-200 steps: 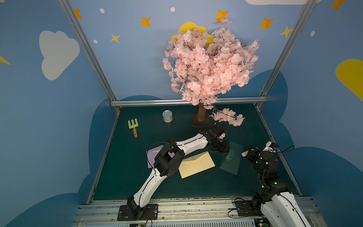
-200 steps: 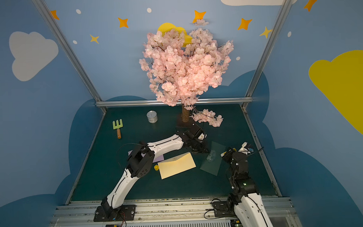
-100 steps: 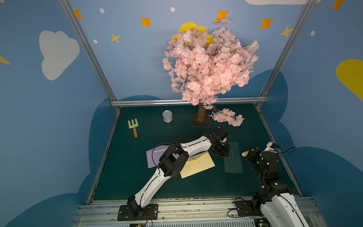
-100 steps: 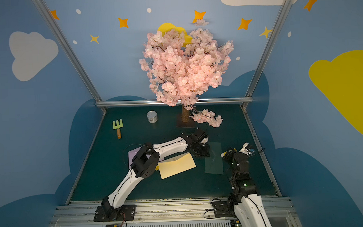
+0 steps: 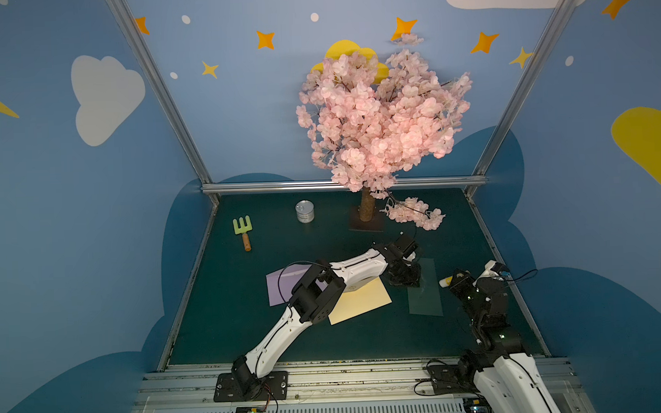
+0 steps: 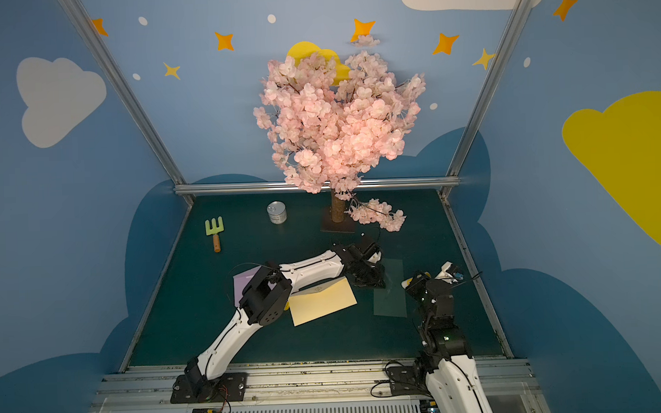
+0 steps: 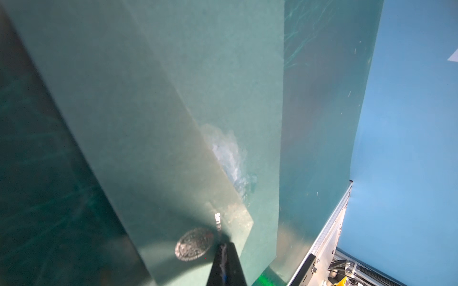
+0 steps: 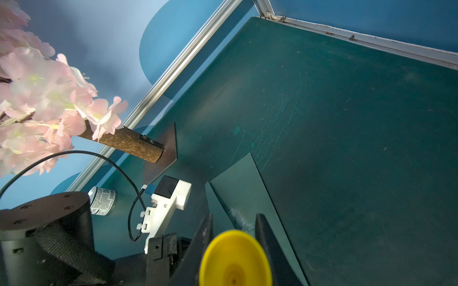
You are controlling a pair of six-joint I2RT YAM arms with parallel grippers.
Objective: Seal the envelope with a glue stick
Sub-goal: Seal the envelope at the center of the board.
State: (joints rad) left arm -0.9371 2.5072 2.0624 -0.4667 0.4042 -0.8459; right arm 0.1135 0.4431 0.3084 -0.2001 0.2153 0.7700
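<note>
Left pincer [image 7: 224, 250]: shut tight with the tips together, holding nothing; the tips press on the pointed end of the flap of the dark green envelope [image 7: 153, 104], just beside a round embossed seal [image 7: 194, 244]
Right pincer [image 8: 234, 220]: closed around the glue stick [image 8: 234, 260], whose round yellow end fills the gap between the black fingers [image 8: 267, 247]
Glue stick: off the desk [image 5: 250, 331], gripped in the right pincer just beside the envelope's right edge and apart from the paper; a pale end shows in a top view [image 5: 446, 282], and whether the cap is on cannot be told
Envelope: lies flat on the desk between the two pincers in both top views [image 5: 424, 291] [image 6: 390, 292], with the flap folded over; a whitish glue smear [image 7: 230, 158] shows on the body along the flap's edge
Step in hand: probably the closing press, with the flap laid over the glued strip and pinned at its tip
Next move: likely a firm rub along the flap's edge so the glue takes, with the tips kept flat to avoid dragging the light paper across the desk; the right arm should keep the stick clear
Nearby: a yellow envelope [image 5: 362, 301] and a purple one [image 5: 282, 288] lie under the left arm, not part of the press
</note>
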